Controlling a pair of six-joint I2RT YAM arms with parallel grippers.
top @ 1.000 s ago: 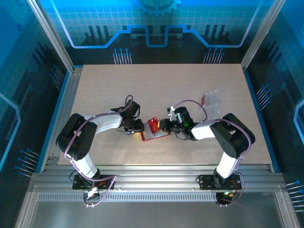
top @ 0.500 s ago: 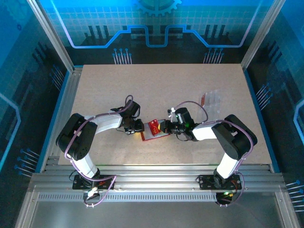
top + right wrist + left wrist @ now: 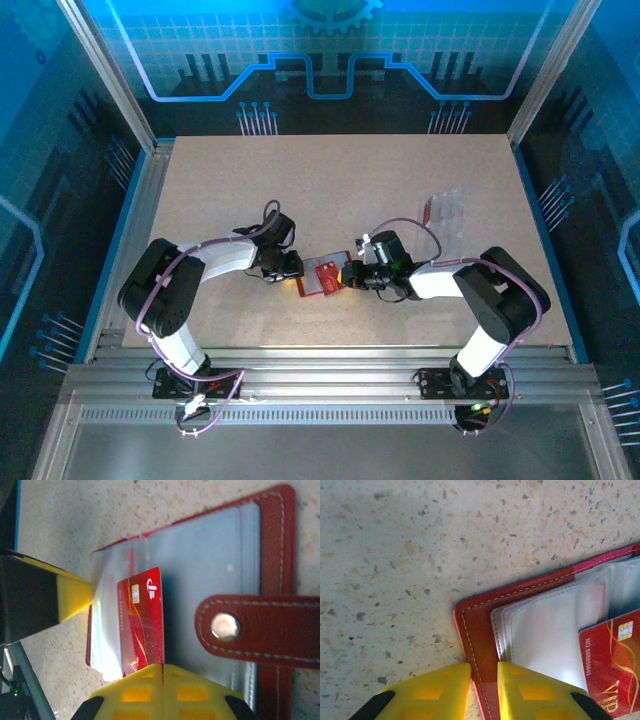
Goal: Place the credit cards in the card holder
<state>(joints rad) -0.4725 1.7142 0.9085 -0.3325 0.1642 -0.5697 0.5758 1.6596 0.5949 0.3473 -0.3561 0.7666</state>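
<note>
Left wrist: hand [image 3: 484, 675] astride holder [image 3: 479, 622] edge

red card [image 3: 142, 625] on open card holder [image 3: 277, 555]

Work cell: speckled table [image 3: 300, 180] inside a blue-lit panelled enclosure.
The table top is beige with fine dark and tan flecks, matte and evenly lit. A blue trim strip [image 3: 113, 245] borders its left edge. Ribbed aluminium rails [image 3: 320, 385] run across the near edge. Two slanted aluminium posts [image 3: 105, 70] [image 3: 555, 70] rise from the far corners. The back panel [image 3: 330, 40] is bright blue with a grid, a gear motif and circuit-style traces. The side panels [image 3: 40, 150] [image 3: 610, 150] are darker, with a similar trace pattern.
</note>
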